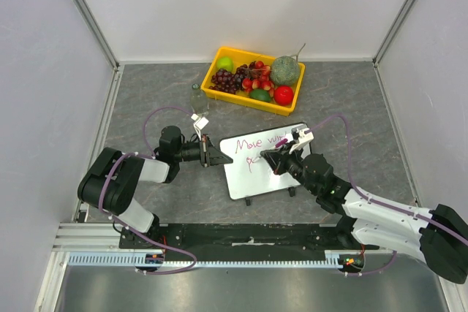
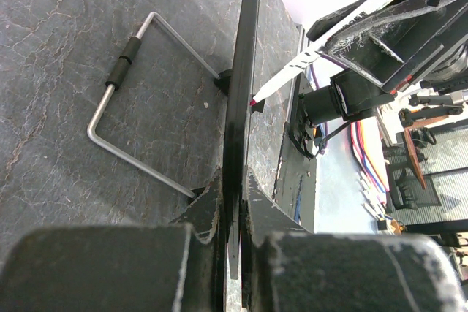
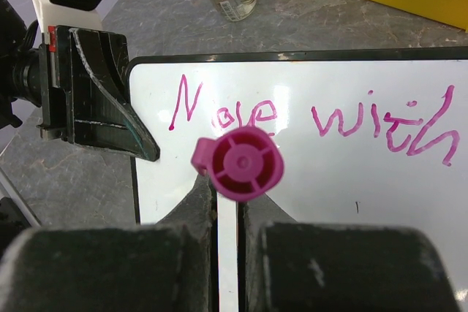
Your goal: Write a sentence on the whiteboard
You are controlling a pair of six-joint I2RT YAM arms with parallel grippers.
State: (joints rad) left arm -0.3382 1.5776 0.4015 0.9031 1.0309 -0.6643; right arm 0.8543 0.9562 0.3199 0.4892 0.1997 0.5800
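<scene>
My left gripper [image 1: 219,156] is clamped on the left rim of the whiteboard [image 1: 252,178], which sits on the grey table [image 1: 146,93] between my two arms, nearer me than the yellow tray [image 1: 241,95] of fruit; my right gripper [image 1: 276,157] is closed around a pink marker [image 3: 238,164], its tip meeting the board's face; the sentence [image 3: 314,115] reads "Move with" along the top, with a few strokes of a second line below; a small bottle [image 1: 196,99] stands beside the tray.
</scene>
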